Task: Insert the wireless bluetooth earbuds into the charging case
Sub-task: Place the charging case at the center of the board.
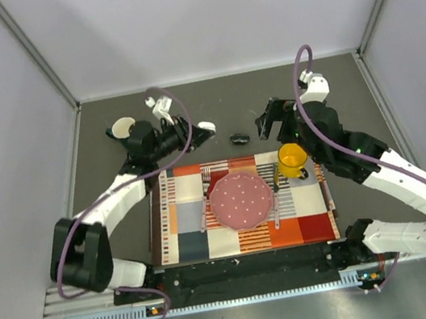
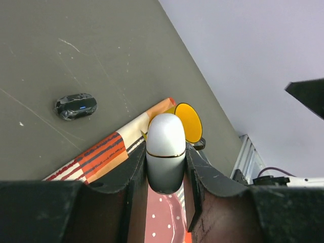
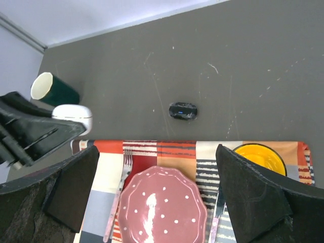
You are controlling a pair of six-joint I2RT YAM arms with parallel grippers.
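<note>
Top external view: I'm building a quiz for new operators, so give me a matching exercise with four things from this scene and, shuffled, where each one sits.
Things:
1. white charging case
2. yellow mug
3. pink dotted plate
4. black oval object

Places:
A. on the bare table, beyond the placemat
B. middle of the placemat
C. clamped in the left gripper, off the table
D. far right corner of the placemat

Pairs: 1-C, 2-D, 3-B, 4-A
</note>
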